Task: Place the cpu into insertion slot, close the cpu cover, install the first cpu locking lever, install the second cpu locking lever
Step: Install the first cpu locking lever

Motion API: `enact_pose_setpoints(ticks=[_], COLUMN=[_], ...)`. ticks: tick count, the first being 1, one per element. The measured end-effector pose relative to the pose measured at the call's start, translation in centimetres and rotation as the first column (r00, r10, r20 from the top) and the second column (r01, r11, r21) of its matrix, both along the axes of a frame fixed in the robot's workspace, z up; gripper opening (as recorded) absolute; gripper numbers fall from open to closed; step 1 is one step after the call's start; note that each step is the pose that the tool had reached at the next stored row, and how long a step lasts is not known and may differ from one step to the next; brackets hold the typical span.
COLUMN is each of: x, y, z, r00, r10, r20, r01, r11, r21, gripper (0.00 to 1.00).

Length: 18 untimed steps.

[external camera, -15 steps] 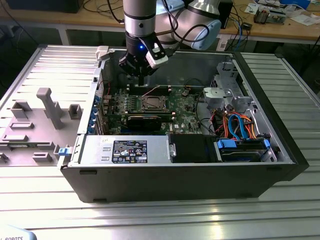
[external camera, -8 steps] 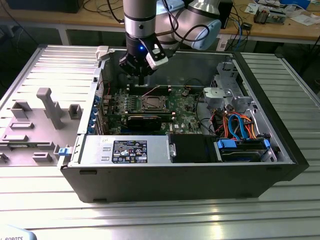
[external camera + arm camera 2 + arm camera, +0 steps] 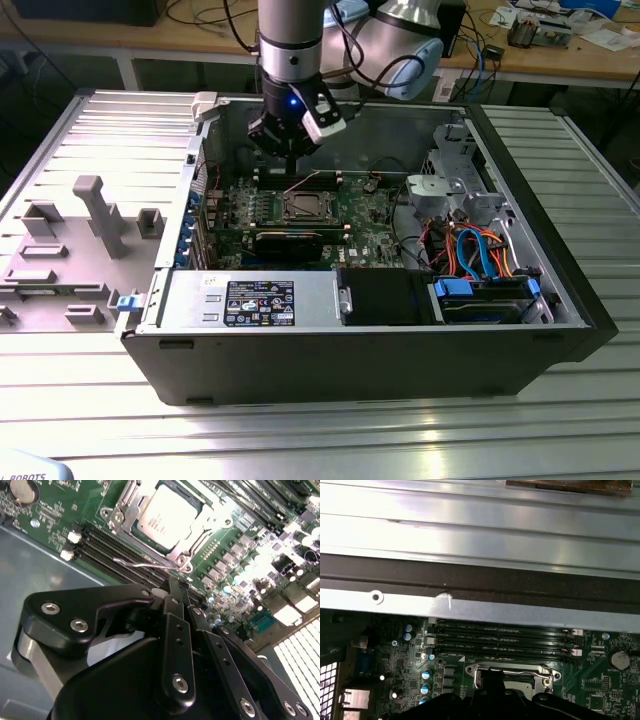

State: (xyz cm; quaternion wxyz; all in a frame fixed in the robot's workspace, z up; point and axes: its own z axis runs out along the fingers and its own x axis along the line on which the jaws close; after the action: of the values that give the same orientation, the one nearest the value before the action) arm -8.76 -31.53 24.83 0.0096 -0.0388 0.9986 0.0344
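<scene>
Open computer case (image 3: 400, 350), green motherboard (image 3: 370, 215) flat inside. The gripper (image 3: 182, 592) hovers just above the insertion slot (image 3: 305, 207), fingers pinched together, nothing held. The cpu cover (image 3: 125, 510) lies flat over the square cpu (image 3: 167, 515), metal top upward. A thin wire lever (image 3: 145, 565) sticks up from the slot's corner.

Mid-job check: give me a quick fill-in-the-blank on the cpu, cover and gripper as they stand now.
1. The cpu lies silver side up inside the ____.
2. The cover lies ____ over the cpu, and its window frames the chip.
3. The board around the cpu is ____ in colour.
4. In the exterior view the gripper hangs above the cpu, inside the open computer ____.

Missing words: slot; closed; green; case.
</scene>
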Motion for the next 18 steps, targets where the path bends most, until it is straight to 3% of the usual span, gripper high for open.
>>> enact_pose_setpoints(ticks=[1,9,13,18], x=[0.08,0.81,1.01,1.12], y=[0.02,0.09,0.23,0.42], z=[-0.09,-0.59,-0.75,-0.81], r00=[1.0,0.9998,0.9997,0.9994], r10=[-0.001,-0.022,-0.024,-0.034], r20=[0.0001,0.0,0.001,0.0011], r01=[0.001,0.022,0.024,0.034], r11=[1.0,0.9997,0.9996,0.9993], r21=[-0.0035,-0.004,-0.013,-0.0133], gripper=[0.11,0.11,0.11,0.11])
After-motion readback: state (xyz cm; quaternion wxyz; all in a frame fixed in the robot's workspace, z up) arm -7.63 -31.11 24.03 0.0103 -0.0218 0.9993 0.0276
